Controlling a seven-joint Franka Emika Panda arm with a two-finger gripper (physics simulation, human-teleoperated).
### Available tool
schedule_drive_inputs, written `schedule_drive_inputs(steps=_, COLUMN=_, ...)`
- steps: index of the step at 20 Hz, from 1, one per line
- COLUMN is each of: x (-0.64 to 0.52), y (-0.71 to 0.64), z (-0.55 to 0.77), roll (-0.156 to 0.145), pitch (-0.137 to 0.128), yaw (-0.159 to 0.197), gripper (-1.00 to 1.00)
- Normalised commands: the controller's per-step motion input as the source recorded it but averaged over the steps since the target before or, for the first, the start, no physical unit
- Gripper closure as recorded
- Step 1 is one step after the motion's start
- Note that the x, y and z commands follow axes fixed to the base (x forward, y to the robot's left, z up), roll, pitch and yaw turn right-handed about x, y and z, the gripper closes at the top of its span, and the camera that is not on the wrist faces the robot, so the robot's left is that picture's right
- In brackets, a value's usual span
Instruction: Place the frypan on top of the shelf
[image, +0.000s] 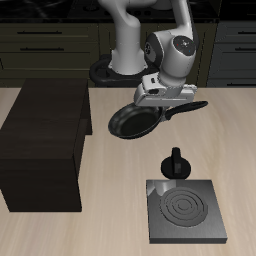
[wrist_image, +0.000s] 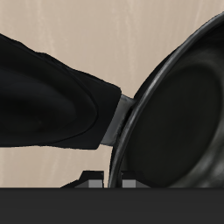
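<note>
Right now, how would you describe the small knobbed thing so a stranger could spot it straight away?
Start at the table and find the flat dark square plate with rings near its front edge. Just behind that plate stands the small black knobbed object. Unlike the flat plate and the round frypan held up by the claw, it stands upright and is narrow.

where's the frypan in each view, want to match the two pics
Exterior view: the frypan hangs tilted in the air under the gripper, between the shelf and the burner plate, its handle pointing away from the shelf.
Wrist view: the frypan fills most of the picture, round bowl beside the thick handle.
Shared landmark: the joint where handle meets bowl, and the pale wooden table behind.
</note>
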Motion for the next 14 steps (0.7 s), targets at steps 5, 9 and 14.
schedule_drive_inputs(steps=5, x=-0.04, y=0.00, z=0.18, roll=0.001, pitch=-0.020, yaw=0.022, gripper=1.00)
schedule_drive_inputs(steps=9, x=-0.13, y=0.03, z=0.41, roll=-0.001, pitch=-0.063, yaw=0.039, gripper=1.00)
schedule_drive_inputs(steps=14, x=-0.04, y=-0.05, z=0.24, roll=-0.006, pitch=-0.027, yaw=0.019, gripper=1.00)
